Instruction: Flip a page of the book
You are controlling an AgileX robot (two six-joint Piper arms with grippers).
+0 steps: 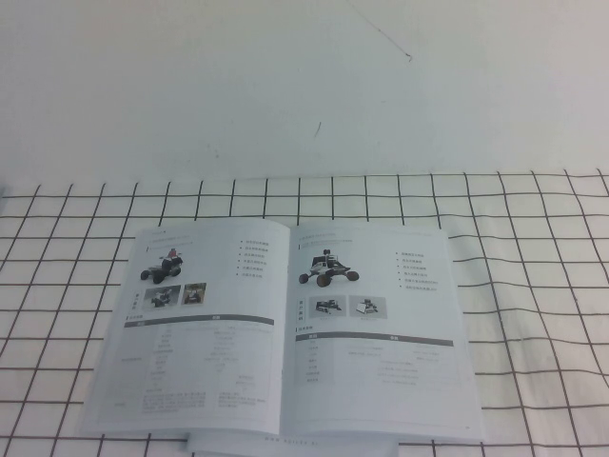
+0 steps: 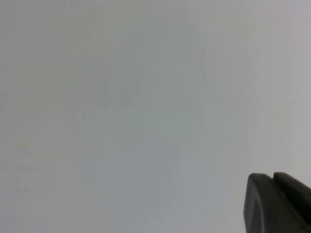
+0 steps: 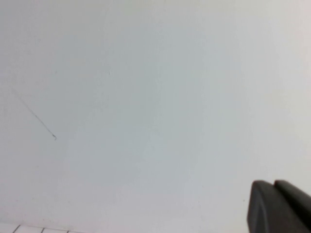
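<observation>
The book [image 1: 205, 367] lies open and flat on the checked cloth, near the front middle of the high view. Its right-hand leaf is the page [image 1: 381, 357], with a black rover above two small photos and a table of tiny text. The left-hand leaf shows a rover with a red-topped rider. Neither arm shows in the high view. My left gripper [image 2: 272, 178] shows only as two dark fingertips pressed together, facing a blank white surface. My right gripper [image 3: 273, 185] looks the same, shut and empty, facing the white wall with a strip of the cloth at the picture's edge.
A white cloth with a black grid [image 1: 533, 286] covers the table. A plain white wall [image 1: 285, 86] with a thin dark line [image 1: 381, 33] stands behind it. A white sheet [image 1: 285, 446] with a line of print sticks out under the book's front edge.
</observation>
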